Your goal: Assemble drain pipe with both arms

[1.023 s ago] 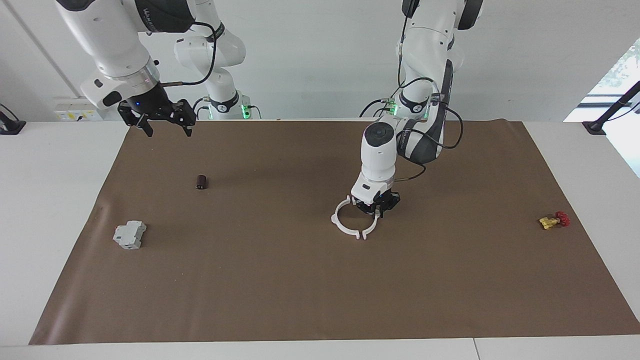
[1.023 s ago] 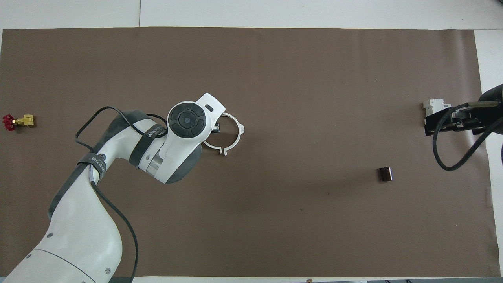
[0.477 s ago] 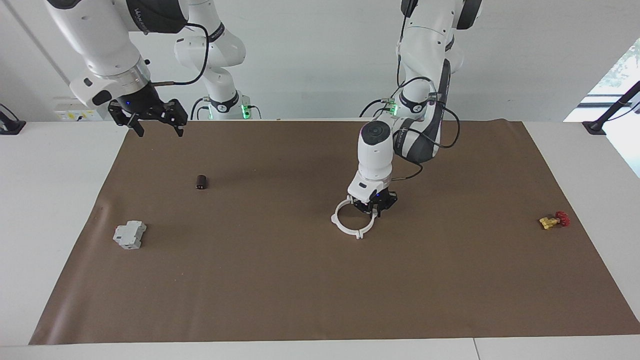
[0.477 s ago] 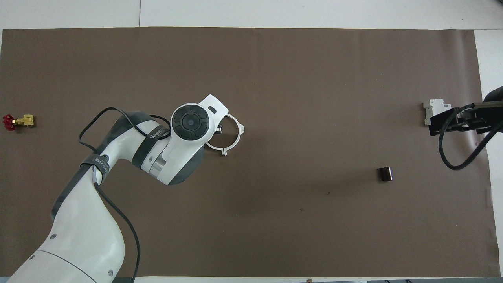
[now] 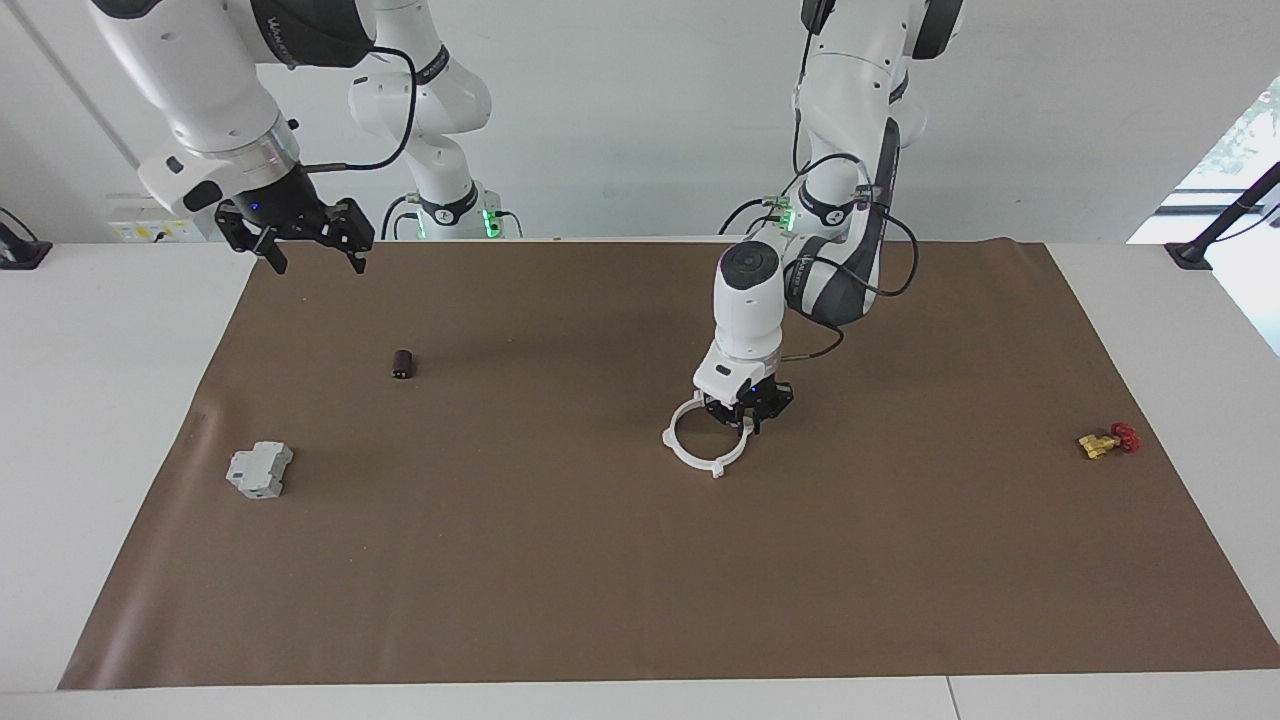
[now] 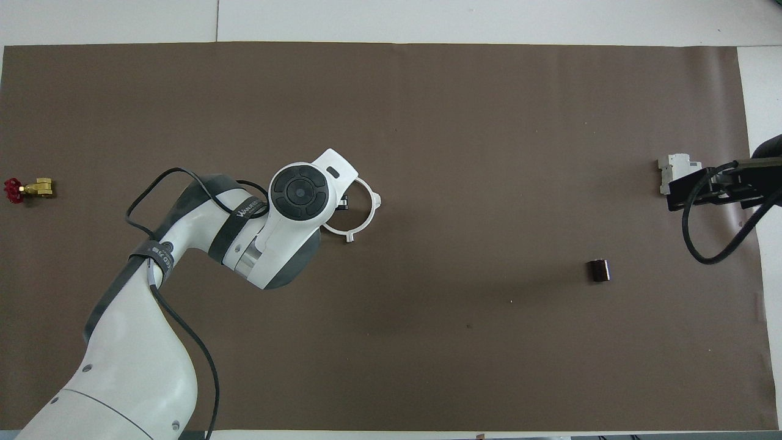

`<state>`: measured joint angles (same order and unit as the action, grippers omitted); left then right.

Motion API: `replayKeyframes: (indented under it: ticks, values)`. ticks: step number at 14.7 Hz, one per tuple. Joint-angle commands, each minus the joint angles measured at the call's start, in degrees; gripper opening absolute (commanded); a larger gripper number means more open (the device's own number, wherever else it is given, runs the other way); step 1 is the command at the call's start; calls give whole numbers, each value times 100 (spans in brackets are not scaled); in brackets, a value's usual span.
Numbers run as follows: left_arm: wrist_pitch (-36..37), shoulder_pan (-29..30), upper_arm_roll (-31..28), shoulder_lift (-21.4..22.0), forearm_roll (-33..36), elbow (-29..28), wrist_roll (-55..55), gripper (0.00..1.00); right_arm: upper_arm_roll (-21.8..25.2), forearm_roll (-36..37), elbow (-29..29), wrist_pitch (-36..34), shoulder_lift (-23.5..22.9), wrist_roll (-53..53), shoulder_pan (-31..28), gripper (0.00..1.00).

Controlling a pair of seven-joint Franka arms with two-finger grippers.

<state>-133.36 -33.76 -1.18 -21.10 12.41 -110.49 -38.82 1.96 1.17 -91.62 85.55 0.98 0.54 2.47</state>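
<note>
1. While the drain pipe (image 5: 703, 445) lies as a closed white ring on the brown mat (image 5: 640, 560) mid-table, the left gripper (image 5: 745, 415) is down at its robot-side rim; whether it grips is unclear.
2. Right gripper (image 5: 312, 245) hangs spread wide above the mat's edge, waiting.
3. Grey box (image 5: 259, 470) and dark cylinder (image 5: 402, 364) sit apart.
</note>
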Motion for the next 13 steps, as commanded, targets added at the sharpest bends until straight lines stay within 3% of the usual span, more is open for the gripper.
replayKeyframes:
  ticks: [1, 2, 6, 10, 13]
  values:
    - [-146, -148, -40, -44, 7, -69, -117, 80, -90, -29, -128, 119, 96, -159, -107, 100]
    - [-129, -166, -31, -26, -2, -69, -117, 80, -82, -29, -119, 111, 95, -159, -107, 100]
    - [-111, -70, -31, 167, -2, -61, -64, 99, -82, -38, -119, 120, 95, -151, -116, 100]
    - [-84, 509, -22, 553, -89, -87, 49, 100, -82, -38, -101, 120, 95, -151, -124, 100]
    - [90, 1010, -22, 843, -615, -87, 741, 100, -64, 32, -101, 137, 87, -98, -124, 100]
